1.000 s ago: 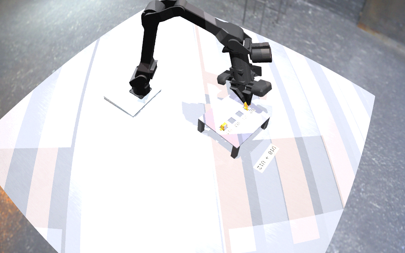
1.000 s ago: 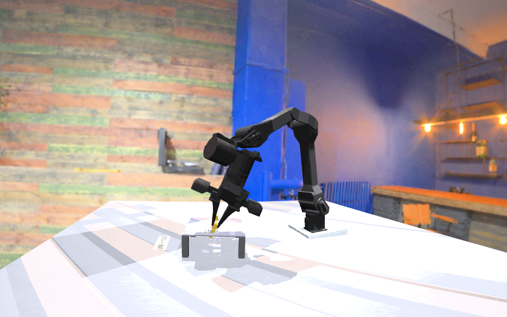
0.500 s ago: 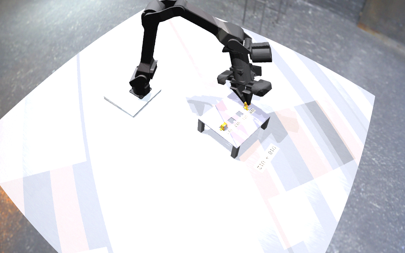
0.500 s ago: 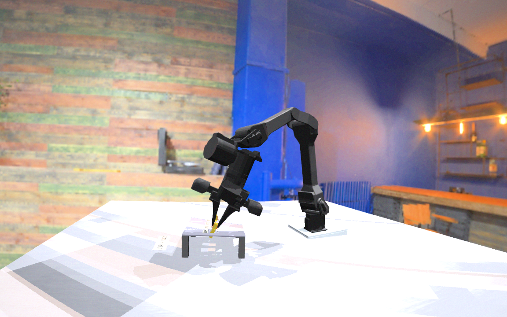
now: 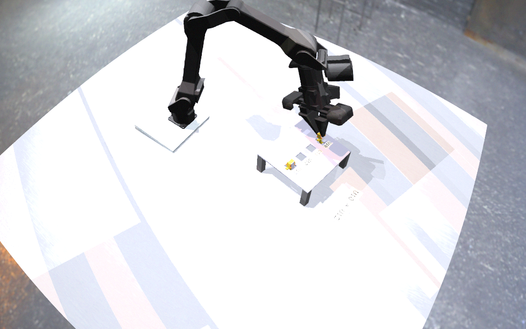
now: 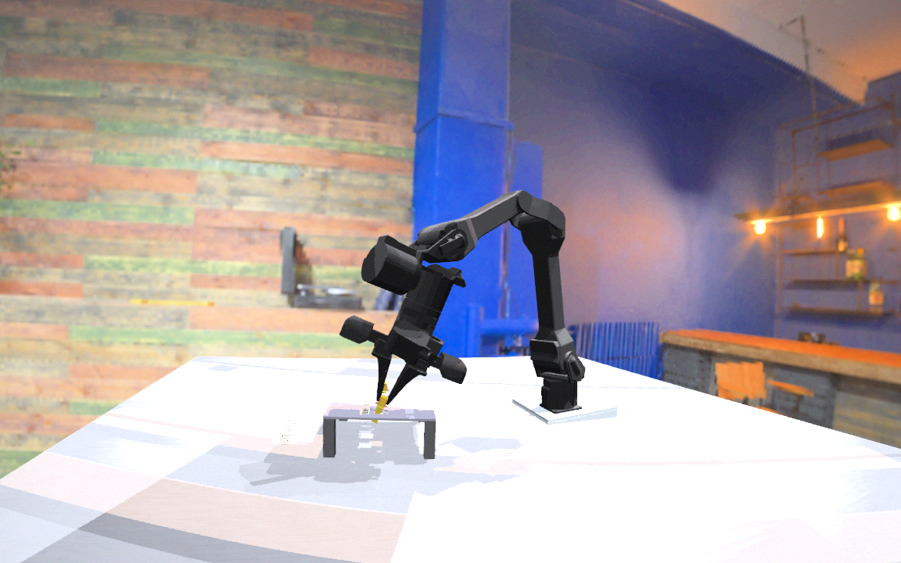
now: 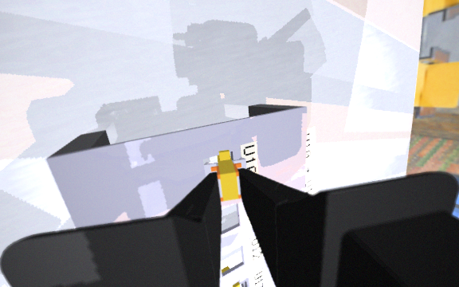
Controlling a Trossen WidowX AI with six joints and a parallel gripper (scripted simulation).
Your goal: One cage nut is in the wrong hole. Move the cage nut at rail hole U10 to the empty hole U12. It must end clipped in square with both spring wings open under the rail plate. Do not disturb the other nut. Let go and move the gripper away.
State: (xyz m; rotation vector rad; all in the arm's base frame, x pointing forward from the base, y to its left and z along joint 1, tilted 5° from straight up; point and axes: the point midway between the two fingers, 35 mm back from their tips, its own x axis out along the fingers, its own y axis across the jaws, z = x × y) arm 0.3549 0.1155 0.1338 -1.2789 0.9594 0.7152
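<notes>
Spring wings on the cage nut (image 5: 319,138) (image 6: 382,401) (image 7: 229,183) are too small and too covered to judge, and how far it sits in hole U10 cannot be told. It stands tilted at the U10 end of the rail plate (image 5: 309,177) (image 6: 411,414) (image 7: 94,171), its lower part reaching under the plate. The fingers of the black gripper (image 5: 319,134) (image 6: 383,402) (image 7: 229,172) are clamped on its two sides. In the wrist view, one finger cuts off part of the U10 label (image 5: 327,144) (image 7: 249,153). The other nut (image 5: 290,164) (image 7: 237,285) is at the opposite end of the plate's row, and the bottom edge crops it in that view. Between them, hole U12 (image 5: 301,156) (image 7: 233,259) has no nut seated in it. Glare washes out several plate labels.

The plate stands on dark legs on a white surface (image 5: 93,183) (image 6: 650,455) (image 7: 381,159) crossed by pale blue and pink bands. A printed "U10 → U12" note (image 5: 346,204) (image 6: 287,432) lies near the plate, faint in the exterior view. Well apart from the plate, the arm stands on a pale base plate (image 5: 156,137) (image 6: 597,413). Beyond the plate, the exterior view shows a multicoloured plank wall (image 6: 159,174), a blue column (image 6: 463,69) and a wooden-topped counter (image 6: 824,349). Yellow shapes at the wrist view's right edge are unclear.
</notes>
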